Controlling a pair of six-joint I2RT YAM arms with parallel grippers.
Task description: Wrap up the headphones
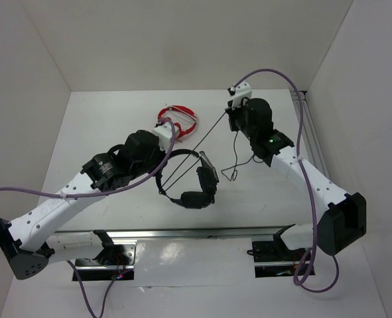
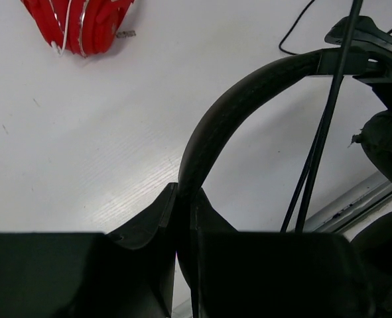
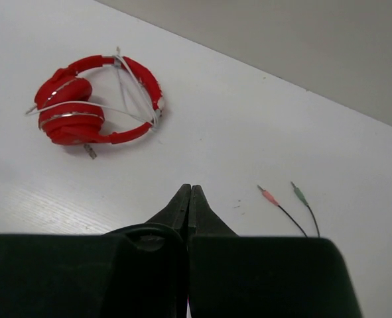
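Above the centre of the counter point(image 1: 116, 119) hang the headphones point(image 1: 196, 197), earcups toward 5 o'clock. My left fingers point(image 2: 152, 218) are clamped on the headband point(image 2: 209, 126). My right fingers point(image 3: 176, 209), pressed together at 1 o'clock, pinch the cable point(image 1: 196, 153) taut. I judge a harder pull could drag the headband from my left grip, or let the thin cable slip free

The left arm point(image 1: 56, 209) and right arm point(image 1: 315, 182) share white shells, black joints and looping purple cables point(image 1: 302, 126).
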